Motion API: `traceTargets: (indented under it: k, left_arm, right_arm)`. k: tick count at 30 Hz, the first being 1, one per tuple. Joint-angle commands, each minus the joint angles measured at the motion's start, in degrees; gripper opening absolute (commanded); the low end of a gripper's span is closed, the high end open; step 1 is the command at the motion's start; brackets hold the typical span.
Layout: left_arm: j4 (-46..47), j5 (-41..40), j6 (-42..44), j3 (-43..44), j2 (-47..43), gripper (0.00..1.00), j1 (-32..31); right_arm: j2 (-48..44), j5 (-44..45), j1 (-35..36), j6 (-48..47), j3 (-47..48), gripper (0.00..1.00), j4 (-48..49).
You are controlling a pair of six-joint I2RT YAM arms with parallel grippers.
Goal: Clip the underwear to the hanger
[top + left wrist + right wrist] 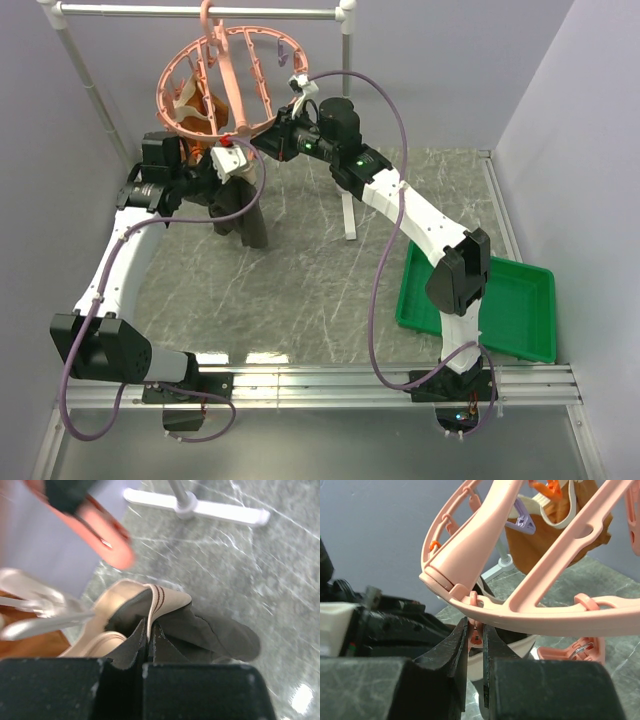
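Underwear (215,635) pinched near its tan waistband by left gripper (149,630) beneath hanger (545,615) rim, with right gripper (476,645) squeezing a pink clip (475,630) on that rim.

Lighting's bright and even, soft from overhead, so shadows under the arms stay faint. There are two white glare patches on the table (300,290) by the near rail, plus one in the left wrist view's bottom-right corner. That view's pink plastic piece (107,545) is partly blurred. The hanger (560,615) looks sharp on the right wrist.
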Motion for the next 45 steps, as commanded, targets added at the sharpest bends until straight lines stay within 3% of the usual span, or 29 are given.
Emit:
traceTargets:
  k: [1,13,45]
  left_arm:
    - [5.08,0.82,-3.57,3.20,-0.59,0.00,0.31]
    - [4.83,0.64,-2.61,3.46,-0.15,0.00,0.23]
    - [11.51,-9.99,-3.13,1.17,-0.68,0.00,-5.66]
  right_arm:
    - [-3.72,-1.50,-0.20,0.89,-0.31,0.00,1.96]
    - [-2.93,1.13,0.50,0.54,1.10,0.00,0.73]
    - [-0.21,7.73,2.61,-1.66,5.49,0.00,-7.97]
